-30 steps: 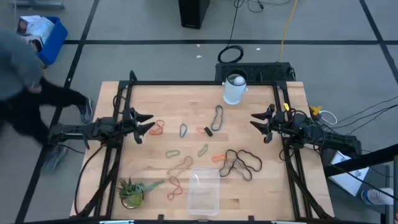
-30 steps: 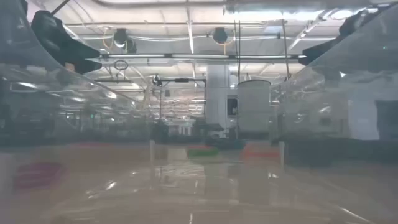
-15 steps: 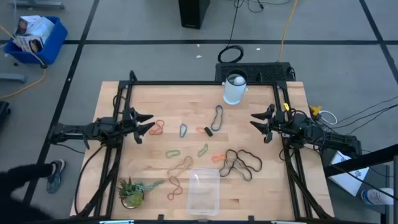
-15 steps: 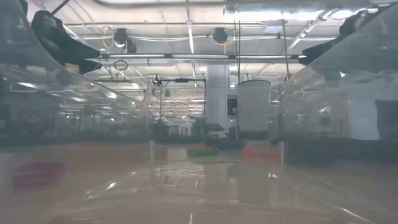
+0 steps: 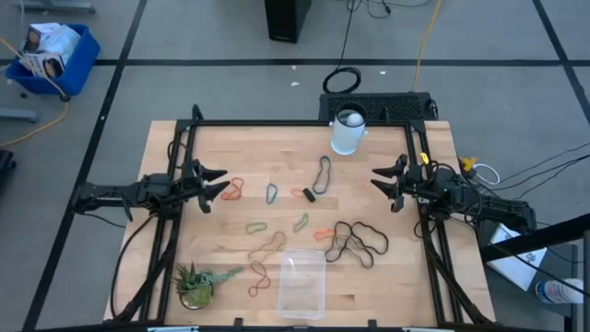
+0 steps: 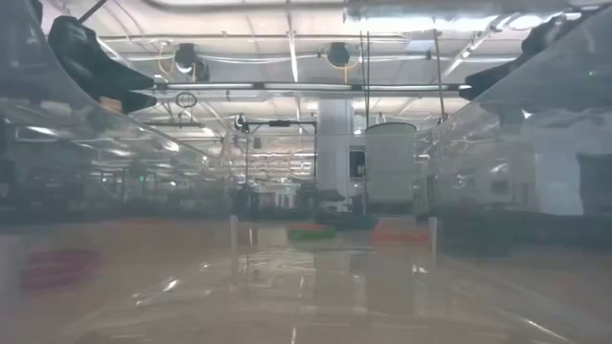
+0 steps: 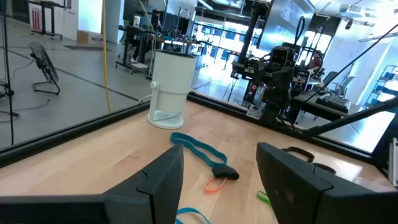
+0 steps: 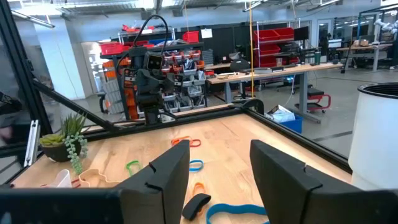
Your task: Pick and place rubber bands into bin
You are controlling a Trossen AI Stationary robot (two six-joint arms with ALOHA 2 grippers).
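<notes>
Currently we list: rubber bands (image 5: 358, 242) scattered across the table (image 5: 433, 277); bin (image 5: 302, 284) near its front edge; left gripper (image 5: 218, 183) and right gripper (image 5: 379, 183) both spread, holding nothing.

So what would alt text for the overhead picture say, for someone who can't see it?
Coloured rubber bands lie scattered across a wooden table, with an empty clear bin near its front edge. The left end effector and right end effector wait open at either side.

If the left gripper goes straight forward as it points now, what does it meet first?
Probably nothing on the table; it would pass over the orange rubber band just ahead of the open left gripper.
</notes>
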